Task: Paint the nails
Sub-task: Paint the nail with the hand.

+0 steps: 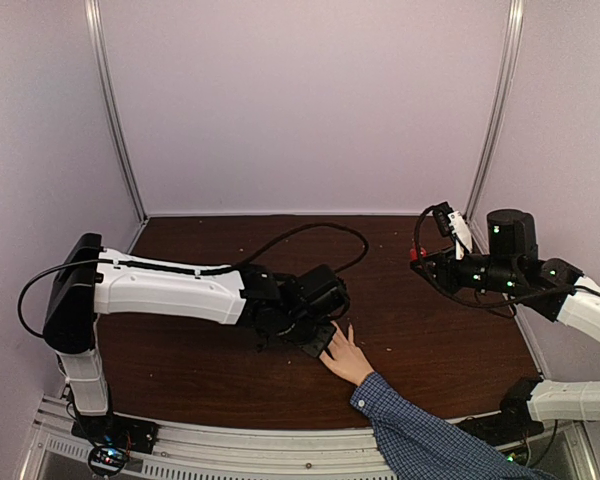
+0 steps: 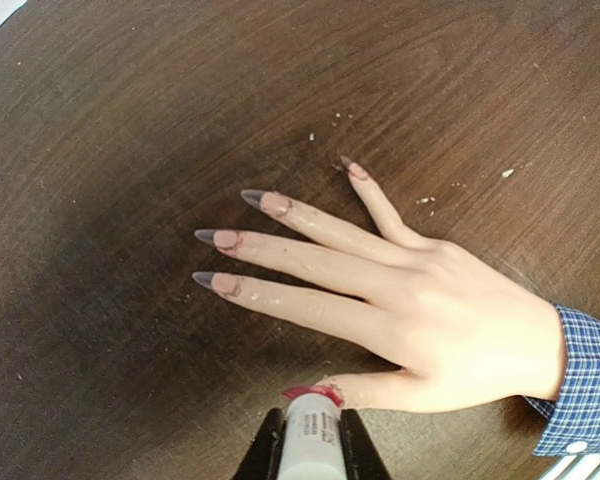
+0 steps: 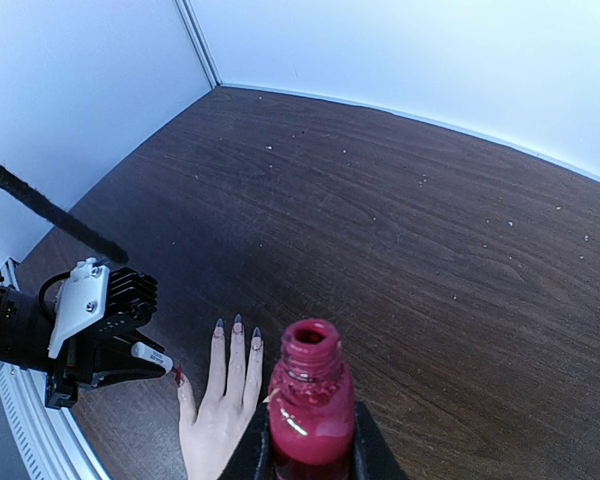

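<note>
Left gripper (image 1: 325, 342): clenched on the white brush cap (image 2: 311, 428), red bristles on the thumb nail (image 2: 318, 391), lower centre of frame.
Right gripper (image 3: 311, 455): grasping the open polish bottle (image 3: 308, 395) upright, probably so the brush can re-dip.
Nails (image 2: 225, 240): mid-frame, hand (image 2: 450, 330) flat on the surface (image 2: 130, 120), fingers splayed for access.

Dark wooden table (image 1: 200, 350), hand (image 1: 348, 358) flat atop

Looking like a robotics lab test cell. Enclosing a dark wood-grain tabletop (image 1: 430, 340) with plain pale wall panels (image 1: 310, 100) and aluminium corner posts (image 1: 117, 110). Carrying two robot arms (image 1: 170, 290) on an aluminium rail (image 1: 250, 445) along the near edge.
</note>
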Robot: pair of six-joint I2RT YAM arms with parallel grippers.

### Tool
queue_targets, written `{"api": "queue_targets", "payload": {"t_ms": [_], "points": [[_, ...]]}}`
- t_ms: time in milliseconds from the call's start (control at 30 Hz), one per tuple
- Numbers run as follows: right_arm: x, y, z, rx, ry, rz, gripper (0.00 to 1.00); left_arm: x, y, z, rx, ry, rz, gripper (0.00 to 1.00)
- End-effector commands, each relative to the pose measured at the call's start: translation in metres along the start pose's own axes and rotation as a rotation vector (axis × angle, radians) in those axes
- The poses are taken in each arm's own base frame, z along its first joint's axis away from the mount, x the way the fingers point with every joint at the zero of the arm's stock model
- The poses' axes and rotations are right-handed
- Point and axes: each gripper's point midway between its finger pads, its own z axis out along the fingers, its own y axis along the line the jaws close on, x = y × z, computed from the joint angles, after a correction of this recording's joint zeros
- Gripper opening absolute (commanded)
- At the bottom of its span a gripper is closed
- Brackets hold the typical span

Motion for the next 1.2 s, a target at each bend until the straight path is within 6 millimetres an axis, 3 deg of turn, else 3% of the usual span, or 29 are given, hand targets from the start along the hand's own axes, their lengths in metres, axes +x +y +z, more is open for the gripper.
{"api": "queue_targets", "payload": {"t_ms": [0,333,967,1167], "points": [[-0.009,-0.001,-0.001,-0.001,-0.037,0.003,0.0,-0.006,0.002,0.001,-0.004,-0.009,-0.024,0.0],[-0.009,0.0,-0.001,-0.002,-0.034,0.003,0.0,-0.006,0.003,0.001,-0.009,-0.009,-0.023,0.0],[-0.008,-0.001,0.0,0.0,-0.031,0.002,0.0,-0.007,0.024,-0.002,-0.049,-0.018,-0.06,0.0],[-0.008,-0.001,0.001,-0.002,-0.028,0.002,0.0,-0.016,0.038,-0.019,-0.06,-0.094,-0.076,0.0]]}}
